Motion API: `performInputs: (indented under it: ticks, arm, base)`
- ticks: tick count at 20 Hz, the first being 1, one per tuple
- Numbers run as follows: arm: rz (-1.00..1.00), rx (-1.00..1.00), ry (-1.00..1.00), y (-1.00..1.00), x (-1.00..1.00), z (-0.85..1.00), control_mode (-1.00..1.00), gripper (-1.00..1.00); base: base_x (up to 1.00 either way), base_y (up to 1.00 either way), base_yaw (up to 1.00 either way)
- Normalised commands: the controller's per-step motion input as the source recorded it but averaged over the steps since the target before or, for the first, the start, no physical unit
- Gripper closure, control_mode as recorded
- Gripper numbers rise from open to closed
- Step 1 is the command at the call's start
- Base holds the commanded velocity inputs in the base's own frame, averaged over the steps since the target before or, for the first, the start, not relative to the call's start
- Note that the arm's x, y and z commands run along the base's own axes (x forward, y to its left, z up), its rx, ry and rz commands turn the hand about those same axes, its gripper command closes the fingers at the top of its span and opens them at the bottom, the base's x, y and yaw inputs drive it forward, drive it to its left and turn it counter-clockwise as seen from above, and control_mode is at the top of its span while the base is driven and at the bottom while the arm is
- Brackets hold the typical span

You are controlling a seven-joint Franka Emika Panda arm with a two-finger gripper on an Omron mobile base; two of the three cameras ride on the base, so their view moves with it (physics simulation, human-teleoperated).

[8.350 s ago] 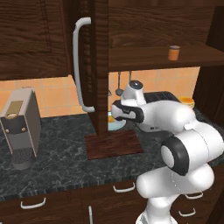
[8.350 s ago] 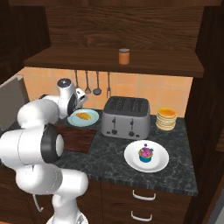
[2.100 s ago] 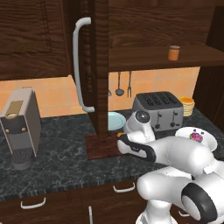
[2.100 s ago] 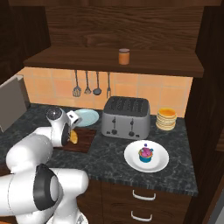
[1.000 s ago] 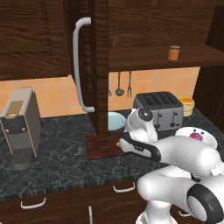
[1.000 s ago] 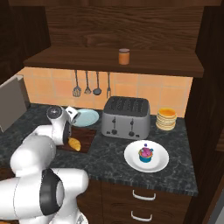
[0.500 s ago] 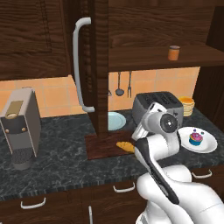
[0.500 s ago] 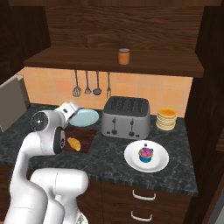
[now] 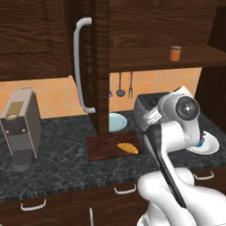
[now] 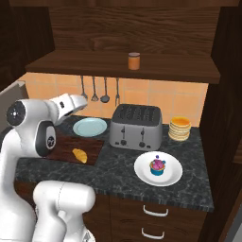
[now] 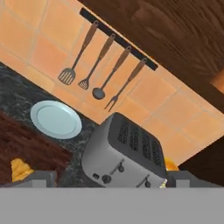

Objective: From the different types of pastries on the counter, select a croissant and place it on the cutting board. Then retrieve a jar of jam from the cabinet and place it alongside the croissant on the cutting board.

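Note:
The golden croissant [image 9: 127,148] [image 10: 79,155] lies on the dark wooden cutting board [image 9: 102,149] [image 10: 90,144], free of any grip. My gripper [image 10: 81,100] [image 11: 112,178] hovers on my side of the board's back edge, open and empty, and faces the toaster and the tiled wall. In the hand view the croissant [image 11: 19,169] sits at the lower left on the cutting board [image 11: 26,146]. The orange jar of jam [image 9: 175,53] [image 10: 134,61] stands on the shelf of the open cabinet [image 9: 96,66], well above the gripper. The cupcake [image 10: 157,166] rests on a white plate, and the stack of tan rounds [image 10: 179,128] rests on the counter [image 9: 66,163].
A silver toaster [image 10: 136,126] [image 11: 124,151] stands right of the board, with a light blue plate [image 10: 90,126] [image 11: 56,119] behind the board. The cabinet door's bar handle [image 9: 79,66] hangs over the board's left side. A coffee machine [image 9: 20,128] stands far left. Utensils [image 11: 98,65] hang on the wall.
The hand has lifted off the board and turned toward the toaster and wall. The croissant stays on the cutting board where it was let go.

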Motion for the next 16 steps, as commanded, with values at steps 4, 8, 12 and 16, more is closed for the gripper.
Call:
performInputs:
  ticks: [4,8,12,16]
  arm:
    - [-0.22,0.22,0.0,-0.28,-0.42,1.0,-1.0,-1.0]
    - [-0.22,0.2,0.0,-0.16,-0.45,0.96,-1.0,-1.0]
    - [-0.12,0.07,-0.02,-0.03,-0.35,0.61,-1.0,-1.0]
    - [0.0,0.01,-0.26,-0.16,-0.05,0.21,-1.0,-1.0]
  base:
    - [0.0,0.0,0.0]
    - [0.0,0.0,0.0]
    - [0.0,0.0,0.0]
    - [0.0,0.0,0.0]
